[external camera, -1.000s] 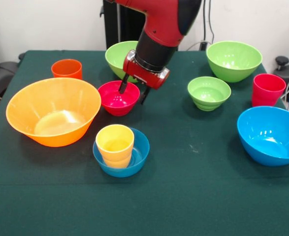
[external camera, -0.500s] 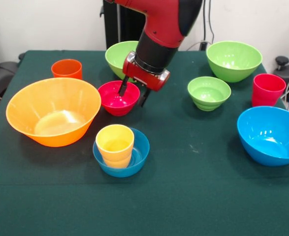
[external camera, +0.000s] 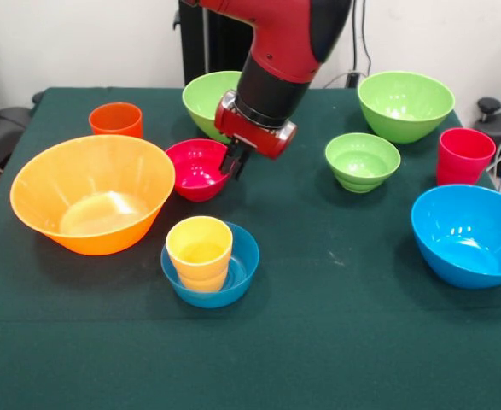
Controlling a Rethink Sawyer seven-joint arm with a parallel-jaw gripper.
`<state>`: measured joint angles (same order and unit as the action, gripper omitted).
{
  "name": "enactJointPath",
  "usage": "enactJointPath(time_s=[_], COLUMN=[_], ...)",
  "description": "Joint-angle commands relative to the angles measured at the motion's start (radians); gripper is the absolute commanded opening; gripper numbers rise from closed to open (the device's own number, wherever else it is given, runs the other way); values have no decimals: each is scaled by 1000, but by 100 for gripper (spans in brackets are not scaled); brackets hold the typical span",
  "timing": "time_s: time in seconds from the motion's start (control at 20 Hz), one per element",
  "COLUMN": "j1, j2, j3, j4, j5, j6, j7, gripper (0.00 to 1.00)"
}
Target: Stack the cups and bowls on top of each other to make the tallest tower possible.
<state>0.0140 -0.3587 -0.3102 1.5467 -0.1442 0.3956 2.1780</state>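
Bowls and cups sit spread over the green table point(external camera: 335, 342), unstacked except the yellow cup point(external camera: 199, 252) standing in the small blue bowl point(external camera: 240, 278). Since a moment ago the gripper point(external camera: 235, 161) has drawn its fingers together onto the right rim of the small red bowl point(external camera: 192, 169), which has tilted and shifted slightly left, beside the wide orange bowl point(external camera: 92, 192).

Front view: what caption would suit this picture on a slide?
The robot's hand pinches the small red bowl's rim; a yellow cup stands in the small blue bowl.
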Motion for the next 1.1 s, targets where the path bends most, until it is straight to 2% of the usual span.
enactJointPath(time_s=[0.05, 0.3, 0.6, 0.8, 1.1], j1=[1, 15, 9, 14, 20], j2=[-37, -59, -106, -117, -82], j3=[141, 131, 135, 133, 114], j4=[38, 21, -44, -119, -273], j5=[76, 96, 130, 151, 159], j6=[99, 125, 261, 366, 473], j7=[104, 100, 61, 58, 74], gripper=[0, 0, 0, 0, 0])
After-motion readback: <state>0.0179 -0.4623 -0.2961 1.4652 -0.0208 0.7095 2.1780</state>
